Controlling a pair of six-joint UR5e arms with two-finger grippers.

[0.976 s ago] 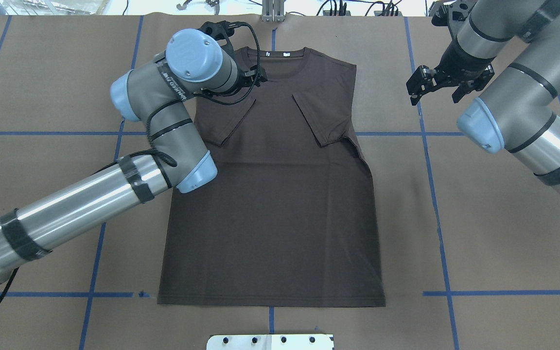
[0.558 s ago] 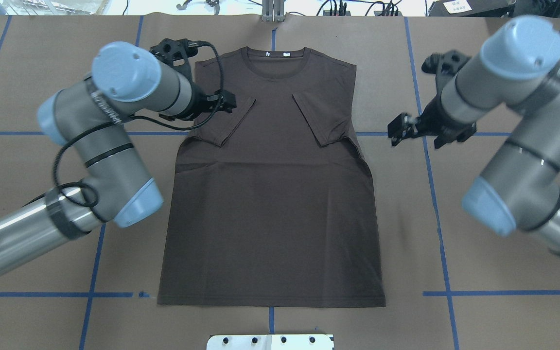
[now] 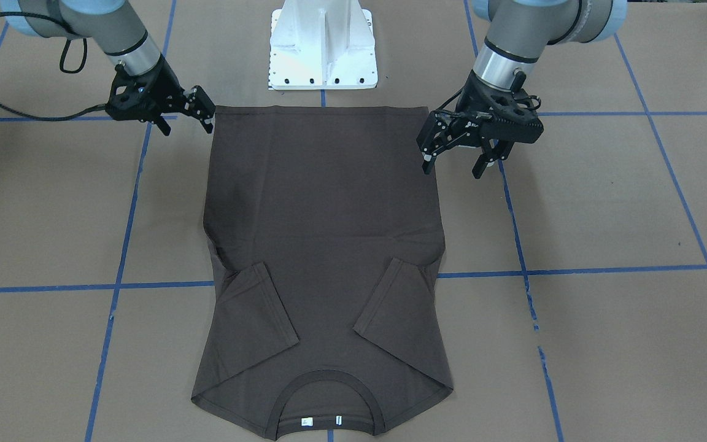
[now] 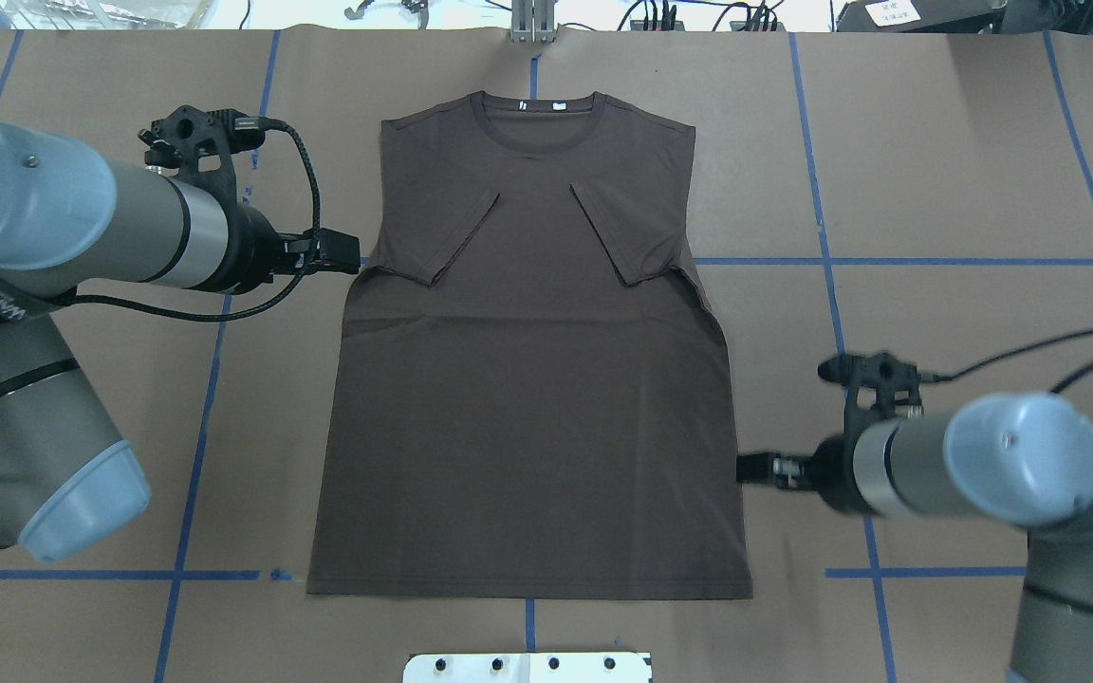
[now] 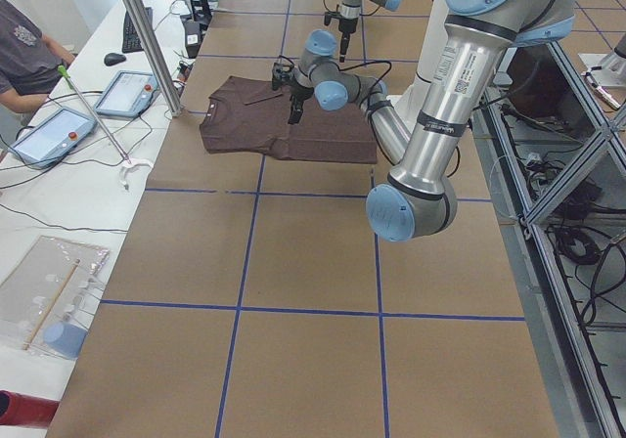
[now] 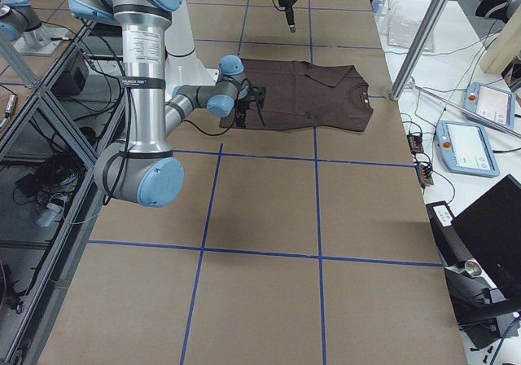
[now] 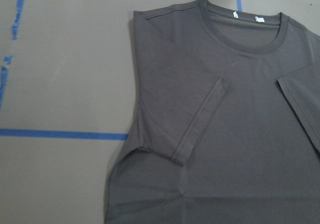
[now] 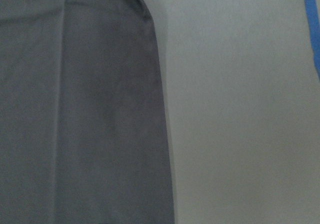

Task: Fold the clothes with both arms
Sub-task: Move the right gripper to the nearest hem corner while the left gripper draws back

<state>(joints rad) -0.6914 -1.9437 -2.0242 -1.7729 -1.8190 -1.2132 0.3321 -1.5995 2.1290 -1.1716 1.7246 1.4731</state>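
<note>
Front-facing: one brown T-shirt (image 3: 323, 209) lies flat mid-table, its two sleeves folded inward. Two grippers, left gripper (image 3: 453, 167) and right gripper (image 3: 186, 127), flank its hem end, fingers spread. Overhead: brown paper table (image 4: 935, 171), blue tape grid (image 4: 888, 261). Left side: one person (image 5: 20, 52), two tablets (image 5: 132, 91).

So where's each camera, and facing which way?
Front-facing: across the table, facing pedestal, left arm, right arm.
Overhead: above pedestal, looking down; both arms.
Exterior left: table end; left arm nearest.
Exterior right: opposite end; right arm nearest.
Left wrist: over shirt collar; no robot parts.
Right wrist: over shirt edge; no robot parts.
All share shirt.
</note>
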